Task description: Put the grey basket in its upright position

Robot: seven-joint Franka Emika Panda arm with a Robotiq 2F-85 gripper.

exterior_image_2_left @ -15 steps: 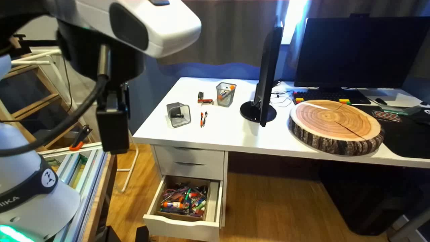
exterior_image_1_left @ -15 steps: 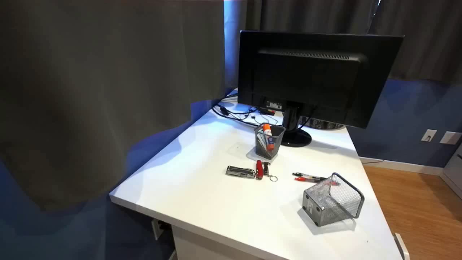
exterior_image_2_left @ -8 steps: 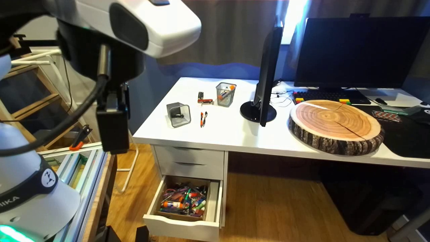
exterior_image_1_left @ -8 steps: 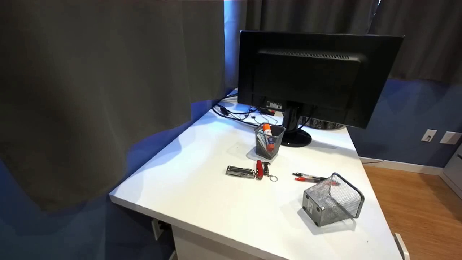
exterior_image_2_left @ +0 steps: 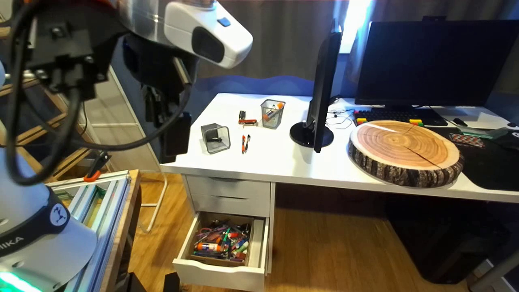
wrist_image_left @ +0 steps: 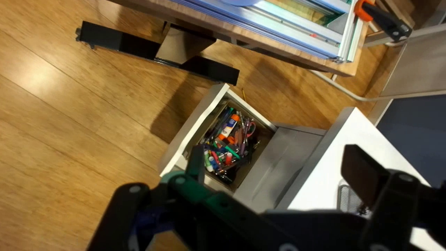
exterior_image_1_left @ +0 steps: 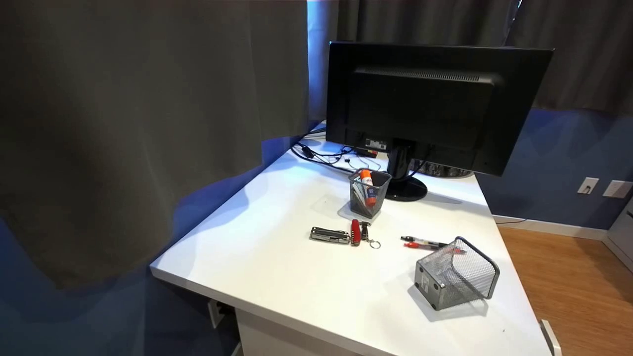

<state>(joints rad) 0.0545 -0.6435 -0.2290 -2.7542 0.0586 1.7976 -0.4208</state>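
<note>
A grey mesh basket (exterior_image_1_left: 457,277) lies on its side on the white desk (exterior_image_1_left: 277,277). It also shows in an exterior view (exterior_image_2_left: 215,138), its open mouth facing right and a dark patch inside. In the wrist view the basket (wrist_image_left: 347,199) shows only in part, behind a finger and the gripper body. My gripper (exterior_image_2_left: 168,125) hangs above and left of the desk's near-left corner, apart from the basket. In the wrist view the gripper (wrist_image_left: 278,167) has its fingers wide apart with nothing between them.
Two pens (exterior_image_1_left: 428,244) lie beside the basket. An upright mesh basket (exterior_image_2_left: 273,115) holds a glue stick. Pocket tools (exterior_image_1_left: 341,235) lie nearby. A monitor (exterior_image_2_left: 324,89) stands right. An open drawer (wrist_image_left: 198,122) juts below the desk. A wood slab (exterior_image_2_left: 405,146) sits further right.
In an exterior view the arm and gripper have moved right, toward the desk, after holding still. The gripper now overlaps the desk's left corner in that view. The basket has not moved.
</note>
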